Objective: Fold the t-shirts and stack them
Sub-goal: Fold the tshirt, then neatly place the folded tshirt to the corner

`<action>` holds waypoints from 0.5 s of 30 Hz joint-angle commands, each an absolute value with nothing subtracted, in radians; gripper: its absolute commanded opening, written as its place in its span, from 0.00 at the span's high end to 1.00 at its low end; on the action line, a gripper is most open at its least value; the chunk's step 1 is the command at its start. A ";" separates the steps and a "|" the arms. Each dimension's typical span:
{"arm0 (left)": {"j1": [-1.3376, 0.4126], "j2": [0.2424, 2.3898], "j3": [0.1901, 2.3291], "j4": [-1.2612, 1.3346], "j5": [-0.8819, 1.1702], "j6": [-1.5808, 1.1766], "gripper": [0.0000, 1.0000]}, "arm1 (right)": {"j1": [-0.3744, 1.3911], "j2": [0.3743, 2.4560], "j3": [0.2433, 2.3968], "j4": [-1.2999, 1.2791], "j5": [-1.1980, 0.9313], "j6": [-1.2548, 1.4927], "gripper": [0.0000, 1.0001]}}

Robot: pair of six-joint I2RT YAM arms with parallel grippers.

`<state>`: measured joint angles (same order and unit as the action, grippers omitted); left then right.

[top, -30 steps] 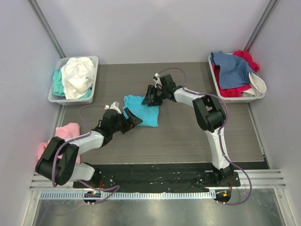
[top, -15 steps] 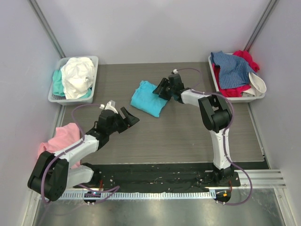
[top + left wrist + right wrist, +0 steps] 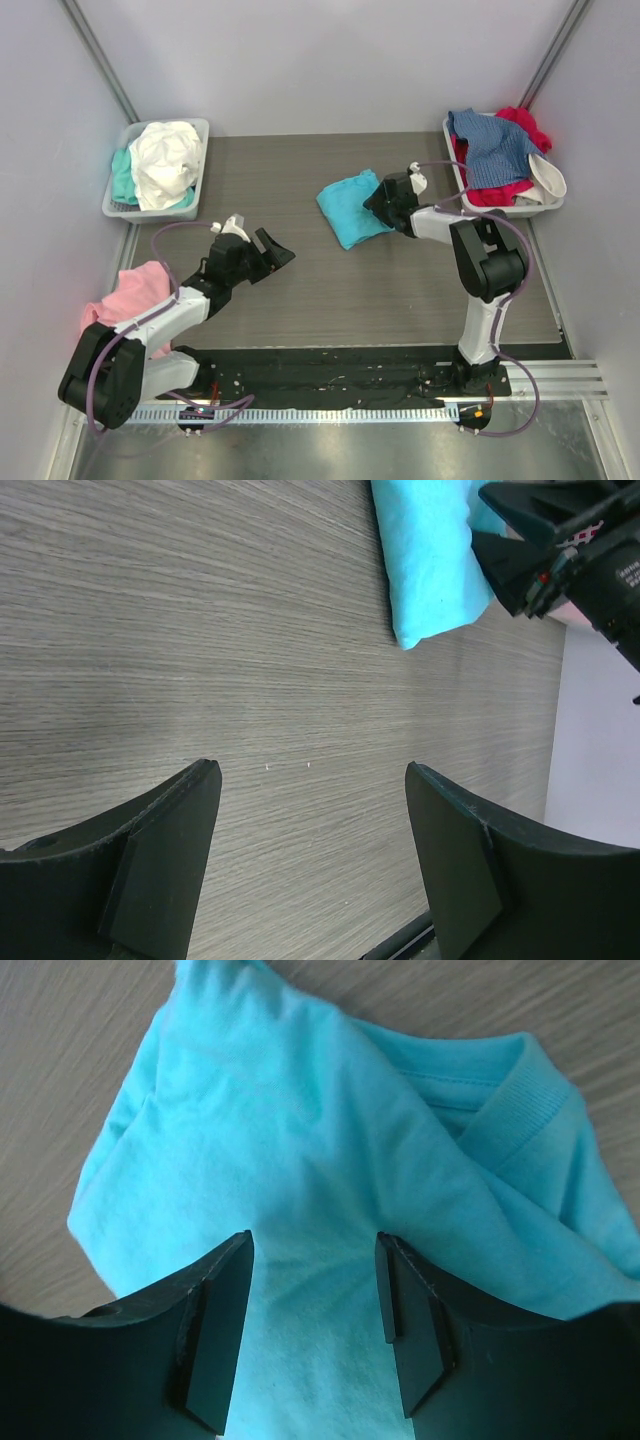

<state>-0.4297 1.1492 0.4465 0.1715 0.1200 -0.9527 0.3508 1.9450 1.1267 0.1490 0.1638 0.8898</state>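
at the lower left of the top view, a pink t-shirt (image 3: 135,292) lies by the bench (image 3: 330,300) edge. upper left, a grey tray (image 3: 130,214) holds a white t-shirt (image 3: 165,160) on a mint t-shirt (image 3: 122,175). the left gripper (image 3: 272,250) is wide and holds nothing. in the middle, the turquoise t-shirt (image 3: 348,207) lies folded on the bench, its right edge under the right gripper (image 3: 385,203). upper right, a second tray (image 3: 500,211) holds a blue t-shirt (image 3: 495,145) and a red t-shirt (image 3: 495,193).
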 commanded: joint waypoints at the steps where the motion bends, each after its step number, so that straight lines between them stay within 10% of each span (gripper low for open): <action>1: -0.431 1.154 0.465 0.198 0.115 -0.931 0.21 | 0.350 1.807 1.118 0.149 0.126 0.828 0.39; 15: -0.431 1.158 0.474 0.190 0.129 -0.925 0.21 | 0.252 1.839 1.447 -0.137 -0.057 0.362 0.37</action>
